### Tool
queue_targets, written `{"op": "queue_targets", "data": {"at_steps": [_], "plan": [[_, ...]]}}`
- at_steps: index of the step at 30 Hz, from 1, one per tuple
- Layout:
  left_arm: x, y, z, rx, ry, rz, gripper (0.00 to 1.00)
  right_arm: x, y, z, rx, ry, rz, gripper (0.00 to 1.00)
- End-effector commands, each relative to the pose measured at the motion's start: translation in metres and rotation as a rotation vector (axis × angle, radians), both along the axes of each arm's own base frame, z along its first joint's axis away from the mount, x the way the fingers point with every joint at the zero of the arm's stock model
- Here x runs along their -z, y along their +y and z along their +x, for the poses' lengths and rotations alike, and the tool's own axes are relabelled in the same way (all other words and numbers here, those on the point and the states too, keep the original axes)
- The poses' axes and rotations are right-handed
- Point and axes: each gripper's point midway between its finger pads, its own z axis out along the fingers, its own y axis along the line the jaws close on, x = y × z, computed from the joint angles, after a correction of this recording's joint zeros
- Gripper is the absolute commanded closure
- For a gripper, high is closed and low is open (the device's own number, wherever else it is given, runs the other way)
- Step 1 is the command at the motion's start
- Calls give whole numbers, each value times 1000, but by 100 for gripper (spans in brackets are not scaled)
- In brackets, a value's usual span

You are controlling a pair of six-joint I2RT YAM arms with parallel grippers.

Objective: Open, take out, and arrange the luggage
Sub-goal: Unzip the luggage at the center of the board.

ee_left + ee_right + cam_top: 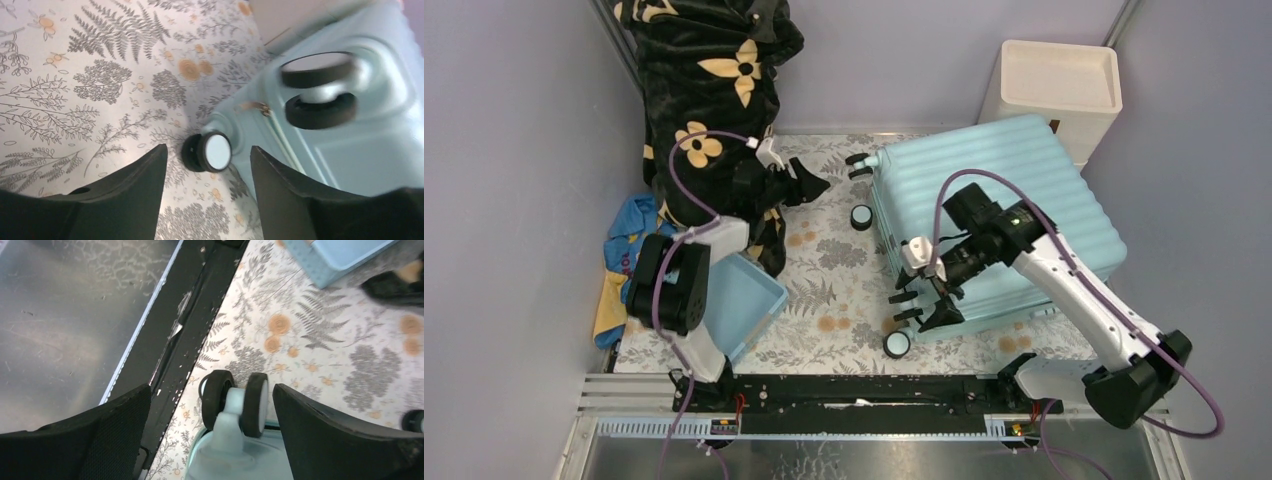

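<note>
The luggage (pixel 1014 200), a pale aqua hard-shell suitcase, lies flat and shut on the right half of the fern-patterned table (pixel 824 270). Its ribbed shell faces up, its far corner is close to the cream drawer unit (pixel 1059 85), and its wheeled end is turned toward the middle of the table. The right gripper (pixel 921 308) hangs at the suitcase's near left corner with its jaws spread wide. In the right wrist view a twin black wheel (pixel 247 402) stands in the gap between the two dark fingers (pixel 315 430). It is clear of the finger on the rail side and just beside the other, though whether it touches that one cannot be told; nothing is clamped. The suitcase's pale corner shows just under the wheel, and the black rail (pixel 195 325) at the table's near edge runs past. The left gripper (pixel 812 186) hovers over the far middle of the table, near the black flowered blanket (pixel 714 90), its tips pointing at the wheeled end and apart from it. Its own fingers (pixel 135 190) also stand well apart and hold nothing. Seen from the left wrist, a white-capped wheel (pixel 212 151) shows beyond the gap, with the aqua shell and another wheel pair (pixel 320 95) off to one side. A small blue basket (pixel 749 295) rests at the table's near left, by the left arm.
</note>
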Motion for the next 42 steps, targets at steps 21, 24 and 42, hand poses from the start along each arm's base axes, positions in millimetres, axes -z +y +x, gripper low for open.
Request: {"op": "queue_targets", "data": {"at_steps": [21, 24, 42], "plan": [[-171, -65, 9, 300, -413, -148, 13, -143, -226, 231, 1678, 88, 382, 0], [-164, -81, 26, 336, -392, -145, 13, -132, -263, 260, 1802, 155, 373, 0], [-110, -130, 66, 481, -284, -126, 14, -47, -320, 346, 1861, 301, 217, 1]]}}
